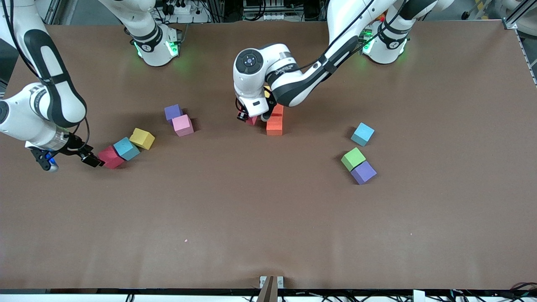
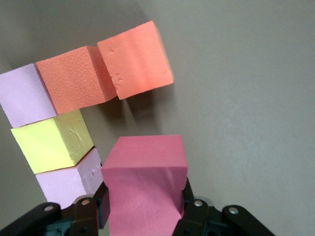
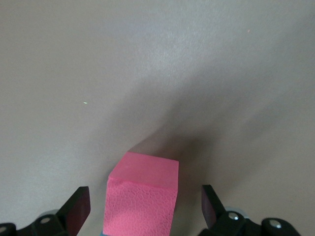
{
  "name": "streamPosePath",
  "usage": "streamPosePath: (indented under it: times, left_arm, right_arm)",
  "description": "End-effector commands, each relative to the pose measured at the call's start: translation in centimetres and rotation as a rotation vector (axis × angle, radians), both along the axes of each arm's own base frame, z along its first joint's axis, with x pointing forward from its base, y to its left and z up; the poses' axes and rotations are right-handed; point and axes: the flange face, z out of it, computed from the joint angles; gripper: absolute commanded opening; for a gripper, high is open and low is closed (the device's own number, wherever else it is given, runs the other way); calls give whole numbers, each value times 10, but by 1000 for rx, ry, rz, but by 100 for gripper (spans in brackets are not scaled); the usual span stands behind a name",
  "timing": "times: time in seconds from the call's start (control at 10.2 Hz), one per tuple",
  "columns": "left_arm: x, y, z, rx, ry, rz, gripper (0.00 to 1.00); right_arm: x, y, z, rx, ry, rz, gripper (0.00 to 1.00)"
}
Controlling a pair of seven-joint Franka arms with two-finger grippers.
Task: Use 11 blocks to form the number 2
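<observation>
- Blocks already laid for the number 2 [image 2: 74, 118] sat under the left arm near the table's middle: in the left wrist view we saw pink [image 2: 22, 98], yellow [image 2: 51, 140] and pink [image 2: 69, 182] cubes in a row, with two orange cubes [image 2: 74, 81] [image 2: 135, 59] running off from one end pink; the outer orange sat slightly skewed.
- We found the left gripper [image 2: 142, 206] clenched on a red cube [image 2: 145, 182], well above the table just beside the orange pair [image 1: 275, 121]; the open spot lay beside the outer orange cube, on the side of the pink-yellow-pink bar.
- We saw the right gripper [image 3: 142, 209] released, its fingers [image 3: 76, 206] straddling another red cube [image 1: 110, 157] at the right arm's end, touching a light blue cube [image 1: 126, 148] and yellow cube [image 1: 142, 138] beside it.
- Loose cubes remained: purple [image 1: 173, 112] touching pink [image 1: 183, 125], plus light blue [image 1: 362, 134], green [image 1: 353, 159] and purple [image 1: 363, 172] toward the left arm's end.
- We judged the figure under half built.
</observation>
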Motion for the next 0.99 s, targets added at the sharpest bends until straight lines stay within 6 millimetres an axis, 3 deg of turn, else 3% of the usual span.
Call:
streamPosePath:
  times: [0.0,0.3,0.69,0.89]
  left_arm:
    - [2,-4,-6,6,9,92,29]
    - [13,0,-17,-1,3,199,29]
    - [11,1,-25,-12,-9,206,29]
    - [8,3,-32,-21,-15,216,29]
  right_arm:
    - [0,14,-10,10,48,-62,100]
    - [-1,20,-16,16,72,-52,100]
    - [-3,24,-34,18,94,-42,100]
    - [-2,24,-34,10,92,-32,100]
